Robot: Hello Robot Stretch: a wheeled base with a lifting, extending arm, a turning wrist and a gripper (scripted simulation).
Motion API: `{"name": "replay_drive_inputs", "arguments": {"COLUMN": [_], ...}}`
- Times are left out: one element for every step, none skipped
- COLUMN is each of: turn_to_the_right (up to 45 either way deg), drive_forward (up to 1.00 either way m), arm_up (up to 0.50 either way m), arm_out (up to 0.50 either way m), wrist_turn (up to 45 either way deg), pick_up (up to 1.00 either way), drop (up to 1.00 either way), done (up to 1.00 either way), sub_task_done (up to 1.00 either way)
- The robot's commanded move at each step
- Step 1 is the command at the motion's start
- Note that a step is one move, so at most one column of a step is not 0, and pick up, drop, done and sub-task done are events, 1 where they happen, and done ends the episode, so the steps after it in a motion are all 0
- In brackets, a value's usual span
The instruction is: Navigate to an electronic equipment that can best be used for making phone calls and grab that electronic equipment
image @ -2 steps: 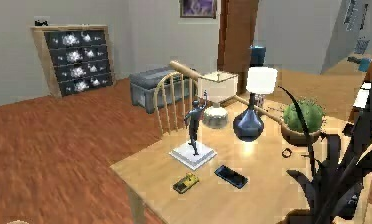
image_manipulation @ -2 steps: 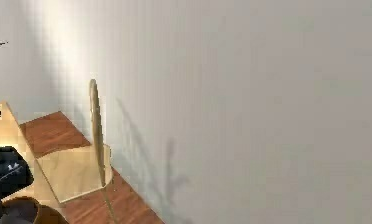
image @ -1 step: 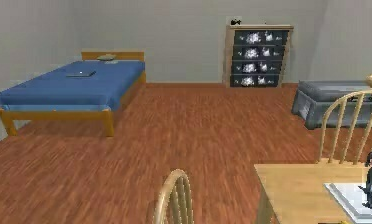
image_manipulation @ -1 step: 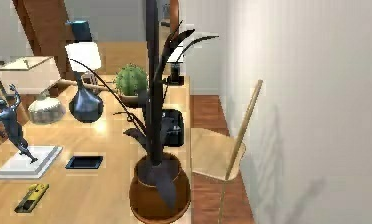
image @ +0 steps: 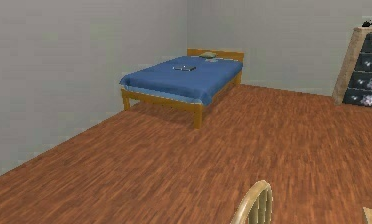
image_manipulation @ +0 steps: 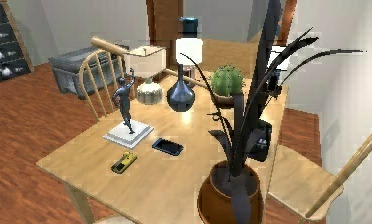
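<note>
Phone [image_manipulation: 167, 147]: dark slab lying flat on the table [image_manipulation: 89, 165], lower centre-left of the frame, near the statuette [image_manipulation: 127, 105].
Long axis: upper left to lower right; top end unclear.
Why so: resting flat, probably simply set down.
Obstacle: potted plant [image_manipulation: 232, 195], lower right of it.
End effector: state cannot be told.

I stand in a home: a blue bed [image: 180, 82] at my twelve o'clock, a wooden tabletop [image_manipulation: 164, 186] bearing vase [image_manipulation: 182, 95] and potted plant [image_manipulation: 234, 192].
</note>
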Motion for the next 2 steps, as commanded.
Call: {"name": "replay_drive_inputs", "arguments": {"turn_to_the_right": [0.0, 0.0], "drive_forward": [0.0, 0.0], "arm_up": [0.5, 0.34], "arm_out": [0.0, 0.0], "wrist_turn": [0.0, 0.0], "pick_up": [0.0, 0.0], "drop": [0.0, 0.0], "done": [0.0, 0.0], "sub_task_done": [0.0, 0.0]}}
